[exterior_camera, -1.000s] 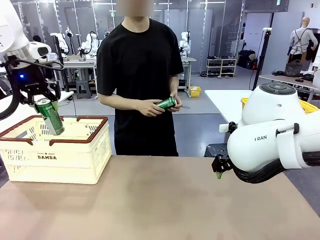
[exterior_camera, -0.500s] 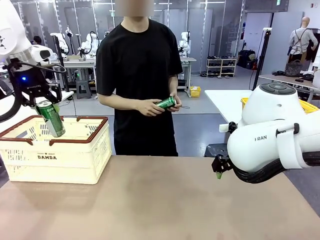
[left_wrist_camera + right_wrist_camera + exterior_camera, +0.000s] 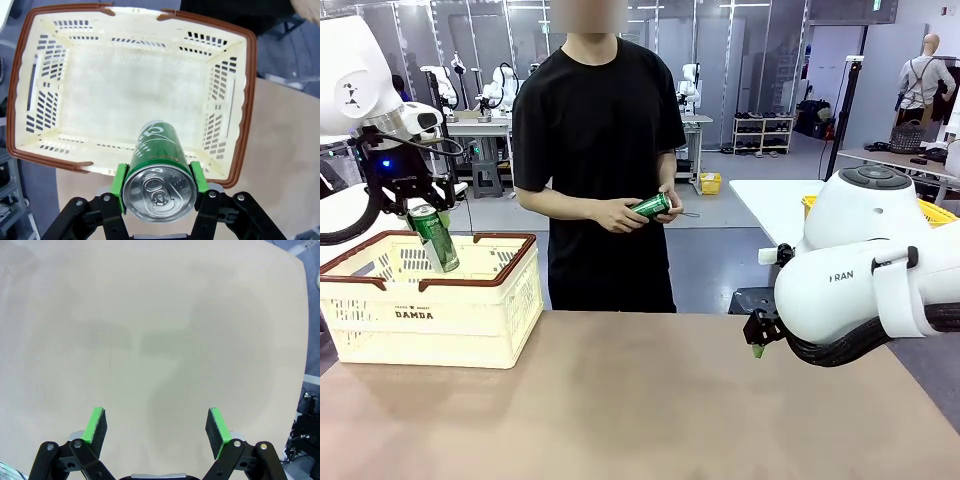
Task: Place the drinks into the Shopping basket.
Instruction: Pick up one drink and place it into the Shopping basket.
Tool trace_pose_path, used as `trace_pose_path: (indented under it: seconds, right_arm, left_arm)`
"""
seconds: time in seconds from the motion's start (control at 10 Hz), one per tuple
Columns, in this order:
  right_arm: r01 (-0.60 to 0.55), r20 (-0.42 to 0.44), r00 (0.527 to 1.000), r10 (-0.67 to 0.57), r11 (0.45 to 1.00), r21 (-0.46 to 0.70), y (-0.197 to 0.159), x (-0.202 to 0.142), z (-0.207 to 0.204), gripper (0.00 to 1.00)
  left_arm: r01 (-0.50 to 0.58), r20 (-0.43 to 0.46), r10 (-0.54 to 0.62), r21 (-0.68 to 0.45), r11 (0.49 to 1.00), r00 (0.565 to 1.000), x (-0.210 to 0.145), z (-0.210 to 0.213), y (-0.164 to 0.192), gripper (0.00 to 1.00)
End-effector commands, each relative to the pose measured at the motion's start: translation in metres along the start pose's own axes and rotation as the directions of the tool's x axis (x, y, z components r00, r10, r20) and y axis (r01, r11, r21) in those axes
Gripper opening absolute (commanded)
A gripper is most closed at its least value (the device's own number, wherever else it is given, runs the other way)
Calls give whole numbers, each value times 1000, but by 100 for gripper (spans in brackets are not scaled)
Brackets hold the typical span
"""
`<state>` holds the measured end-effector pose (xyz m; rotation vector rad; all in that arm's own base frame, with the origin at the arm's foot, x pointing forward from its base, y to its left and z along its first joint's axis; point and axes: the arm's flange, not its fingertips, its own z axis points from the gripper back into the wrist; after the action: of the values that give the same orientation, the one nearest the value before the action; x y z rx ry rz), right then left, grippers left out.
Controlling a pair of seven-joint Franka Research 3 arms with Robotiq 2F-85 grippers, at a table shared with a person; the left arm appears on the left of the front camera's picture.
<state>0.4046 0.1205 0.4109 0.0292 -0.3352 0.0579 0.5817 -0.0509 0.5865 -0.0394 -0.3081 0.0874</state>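
Observation:
A green drink can (image 3: 433, 237) hangs tilted over the open top of the cream Shopping basket (image 3: 430, 300), with my left gripper (image 3: 420, 205) shut on it. In the left wrist view the can (image 3: 159, 160) sits between the green pads (image 3: 119, 182), silver top towards the camera, above the basket's empty floor (image 3: 130, 95). The person across the table holds a second green can (image 3: 653, 207) in both hands. My right gripper (image 3: 158, 432) stands open with nothing between its fingers, low over the bare tabletop at the right (image 3: 757, 335).
The basket stands at the table's far left corner. The brown tabletop (image 3: 650, 400) stretches wide in front of it. A yellow mesh basket (image 3: 935, 212) sits behind my right arm. The person stands at the far edge, at the middle.
My left gripper has carried the green can a little to the right, farther over the basket's opening. The right arm and the person's hands have stayed still.

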Motion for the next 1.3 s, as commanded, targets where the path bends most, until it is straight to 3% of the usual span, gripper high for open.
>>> trace_pose_path:
  seconds: [0.0, 0.7, 1.2]
  right_arm:
    - [-8, 7, 1000, 8, 1000, -5, -1, -1, -2, 100]
    - [-8, 7, 1000, 8, 1000, -5, -1, -1, -2, 100]
    - [-8, 7, 1000, 8, 1000, -5, -1, -1, -2, 100]
  left_arm:
    - [55, -76, -54, 1, 999, 996, 11, -5, 3, 58]
    - [-18, -170, 12, -34, 999, 985, 32, -103, 28, 58]
    - [33, -191, -29, 17, 999, 981, 42, -147, 20, 58]
